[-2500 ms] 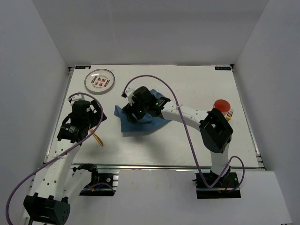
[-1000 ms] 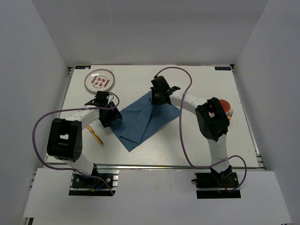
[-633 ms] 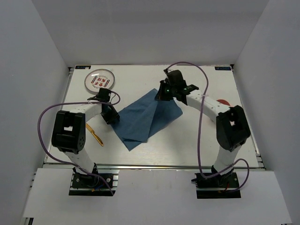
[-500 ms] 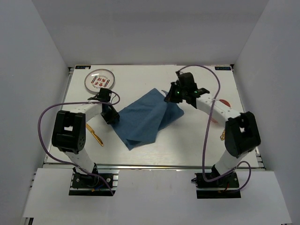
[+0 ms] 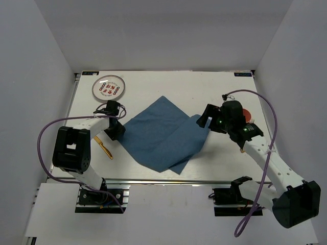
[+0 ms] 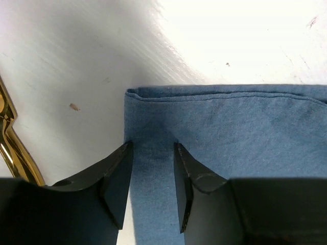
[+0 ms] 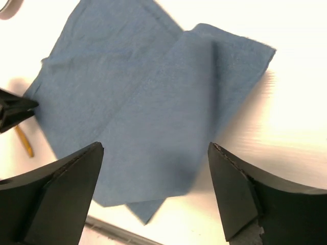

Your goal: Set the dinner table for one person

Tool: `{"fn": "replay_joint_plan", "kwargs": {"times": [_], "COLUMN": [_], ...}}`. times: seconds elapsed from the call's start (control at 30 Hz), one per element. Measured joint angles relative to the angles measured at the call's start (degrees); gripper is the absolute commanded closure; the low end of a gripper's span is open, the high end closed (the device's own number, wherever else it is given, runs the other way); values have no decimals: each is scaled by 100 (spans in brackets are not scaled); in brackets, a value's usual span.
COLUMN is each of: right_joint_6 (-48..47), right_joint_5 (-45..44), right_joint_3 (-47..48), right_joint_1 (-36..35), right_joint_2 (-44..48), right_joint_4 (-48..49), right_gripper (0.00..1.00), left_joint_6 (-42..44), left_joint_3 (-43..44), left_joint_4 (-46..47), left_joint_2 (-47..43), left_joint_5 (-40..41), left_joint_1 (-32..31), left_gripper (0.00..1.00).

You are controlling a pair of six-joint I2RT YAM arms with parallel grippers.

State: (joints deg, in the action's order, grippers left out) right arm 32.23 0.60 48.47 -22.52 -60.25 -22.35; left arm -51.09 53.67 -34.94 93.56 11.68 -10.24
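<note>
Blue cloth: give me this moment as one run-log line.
blue cloth: partly spread, right side doubled over | left fingers: open at left corner | right fingers: open, holding nothing

The far strip of the counter (image 5: 204, 84) is bare from the plate (image 5: 109, 88) in the far-left corner across to the right edge. The cloth (image 5: 163, 135) lies low over the middle. The left hand (image 5: 116, 131) sits on its left corner, a gold utensil (image 5: 104, 148) just beside. The right hand (image 5: 208, 118), spread wide, hangs over the cloth's right corner, a red dish (image 5: 247, 113) close behind.
</note>
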Motion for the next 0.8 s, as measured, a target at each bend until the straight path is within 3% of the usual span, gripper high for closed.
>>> {"fn": "replay_joint_plan", "kwargs": {"times": [0.13,0.27,0.6,0.7,0.8], "right_joint_6": [-15,-162,-525,-409,-402], "right_joint_5": [-173,190,573,562,599], "right_joint_3": [55,83,868,1056,1768], "right_joint_1": [-20,-107,-260,-225,-114], "right_joint_2": [-136,-560,-3606,-3805,-4406], "right_joint_4": [-157,-87,227,450,-59], "right_gripper": [11,11,11,11,11], "left_joint_6": [-70,-98,-94,-83,-79], "left_joint_3": [-13,-7,188,293,348], "left_joint_4": [17,55,20,9,2], "left_joint_2": [-13,-13,160,245,282], "left_joint_5": [-7,-13,-96,-142,-162], "left_joint_1": [-4,-7,-28,-68,-136], "left_gripper": [41,31,30,29,24]}}
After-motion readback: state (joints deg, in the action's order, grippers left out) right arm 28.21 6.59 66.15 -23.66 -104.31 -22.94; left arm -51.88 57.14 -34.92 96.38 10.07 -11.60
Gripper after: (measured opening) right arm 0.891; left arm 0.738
